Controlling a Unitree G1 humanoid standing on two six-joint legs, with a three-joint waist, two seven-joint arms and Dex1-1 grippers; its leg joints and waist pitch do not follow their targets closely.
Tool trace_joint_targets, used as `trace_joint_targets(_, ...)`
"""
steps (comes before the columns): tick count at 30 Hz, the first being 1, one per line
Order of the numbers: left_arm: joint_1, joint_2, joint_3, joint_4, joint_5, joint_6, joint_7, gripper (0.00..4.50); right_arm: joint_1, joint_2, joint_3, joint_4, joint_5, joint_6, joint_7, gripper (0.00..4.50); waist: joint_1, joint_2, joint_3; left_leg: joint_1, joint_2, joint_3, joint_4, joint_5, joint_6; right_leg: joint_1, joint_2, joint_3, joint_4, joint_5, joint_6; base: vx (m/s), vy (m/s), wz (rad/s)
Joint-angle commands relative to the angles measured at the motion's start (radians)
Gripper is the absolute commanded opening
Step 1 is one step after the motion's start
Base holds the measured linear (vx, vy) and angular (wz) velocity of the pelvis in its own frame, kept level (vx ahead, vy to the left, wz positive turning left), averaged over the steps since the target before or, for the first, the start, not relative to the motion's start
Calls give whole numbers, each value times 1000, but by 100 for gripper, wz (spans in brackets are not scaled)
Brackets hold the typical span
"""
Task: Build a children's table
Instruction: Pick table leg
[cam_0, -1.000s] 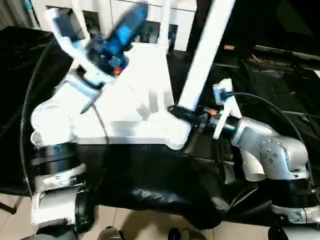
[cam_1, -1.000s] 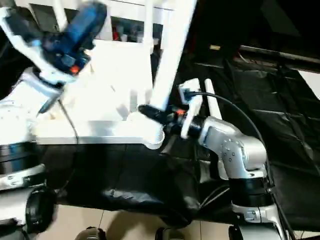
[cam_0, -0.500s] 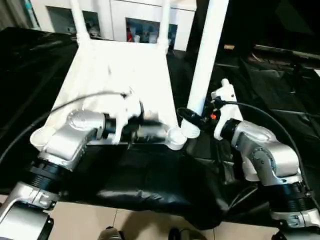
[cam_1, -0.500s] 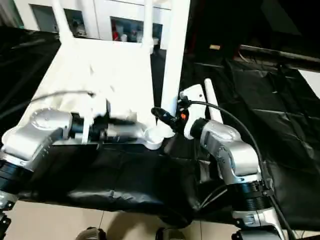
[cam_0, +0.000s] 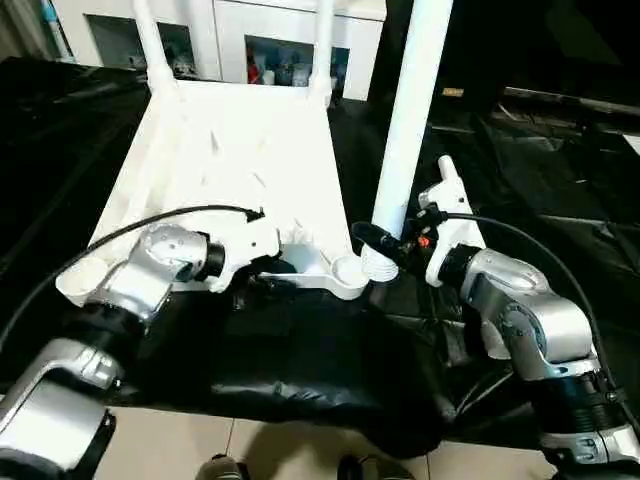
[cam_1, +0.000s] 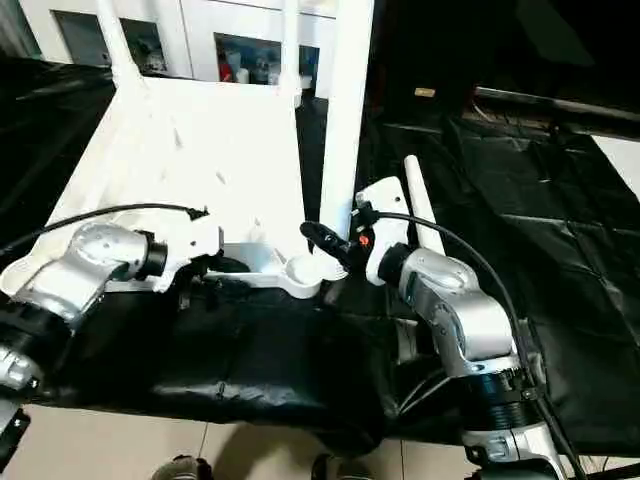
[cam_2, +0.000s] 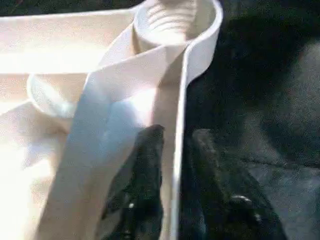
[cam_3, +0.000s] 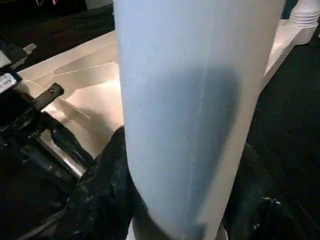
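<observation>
The children's table top (cam_0: 240, 150) lies upside down, ribbed side up, with two white legs (cam_0: 323, 45) standing in its far corner sockets. My right gripper (cam_0: 372, 240) is shut on a third leg (cam_0: 410, 110). It holds that leg nearly upright, its threaded foot just right of the near right corner socket (cam_0: 348, 270). My left gripper (cam_2: 177, 132) is at the top's near rim (cam_2: 178, 100). One black finger (cam_2: 150, 150) is inside the rim and the other outside, open, with a narrow gap to the rim.
Black cloth (cam_0: 300, 350) covers the work surface, and pale floor tiles show beyond its near edge. A fourth white leg (cam_1: 415, 200) lies on the cloth behind my right wrist. White cabinets (cam_0: 270, 40) stand at the back.
My left arm has swung down from above the table top to its near rim, and its fingers have narrowed. The held leg has gone from tilted to nearly upright.
</observation>
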Motion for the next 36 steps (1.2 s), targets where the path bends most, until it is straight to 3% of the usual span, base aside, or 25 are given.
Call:
trace_joint_targets(1, -21, -5, -8, 28, 22, -31, 0, 88, 4, -10, -6, -6, -7, -15, 13, 187, 4, 25, -84, 22, 5, 5, -67, -256, -35, 62, -48, 27, -64, -222, -187, 0, 0, 0)
trace_joint_targets(12, -72, -15, 5, 141, 41, -112, -58, 1, 1, -17, 4, 0, -3, -26, 41, 187, 6, 22, -88, 21, 5, 6, -66, -248, -31, 66, -51, 27, -62, -204, -204, 0, 0, 0)
trace_joint_targets(20, -98, -20, -25, 199, 82, -160, -113, 0, -8, -11, 12, 0, 7, 1, 66, 187, 5, 25, -88, 21, 6, 6, -64, -233, -20, 68, -51, 27, -58, -161, -224, 0, 0, 0)
trace_joint_targets(23, -63, -41, 1, 131, 34, -103, -129, 0, -10, 1, 16, 13, 22, 24, 73, 187, 5, 28, -85, 23, 8, 6, -65, -243, -23, 66, -52, 27, -58, -163, -233, 0, 0, 0)
trace_joint_targets(26, -25, -60, 20, 60, -7, -54, -141, 0, -10, 0, 24, 38, 11, 22, 77, 187, 4, 24, -84, 22, 9, 8, -64, -241, -20, 66, -51, 27, -56, -155, -246, 0, 0, 0)
trace_joint_targets(27, 0, -70, 24, 13, -20, -34, -137, 0, -11, 3, 23, 58, 9, 20, 78, 187, 5, 18, -80, 23, 9, 10, -65, -246, -14, 63, -50, 27, -60, -173, -239, 0, 0, 0)
trace_joint_targets(28, 0, -70, 24, 13, -20, -34, -137, 0, -11, 3, 23, 58, 9, 20, 78, 187, 8, 22, -81, 22, 9, 9, -66, -243, -12, 64, -52, 27, -60, -190, -233, 0, 0, 0)
trace_joint_targets(29, 24, -81, 29, -22, -31, -17, -123, 0, -15, 10, 23, 80, 5, 11, 78, 187, 6, 17, -79, 22, 10, 10, -66, -244, -11, 62, -52, 28, -61, -195, -230, 0, 0, 0)
trace_joint_targets(30, 38, -92, 35, -35, -38, -13, -114, 0, -18, 16, 26, 95, 1, 5, 80, 187, 6, 19, -75, 23, 10, 10, -67, -259, -12, 58, -53, 27, -66, -241, -222, 0, 0, 0)
trace_joint_targets(36, 53, -102, 43, -26, -25, -26, -91, 0, -35, 24, 33, 140, -11, -12, 85, 187, 8, 13, -71, 22, 7, 7, -70, -282, -16, 54, -53, 27, -75, -339, -171, 0, 0, 0)
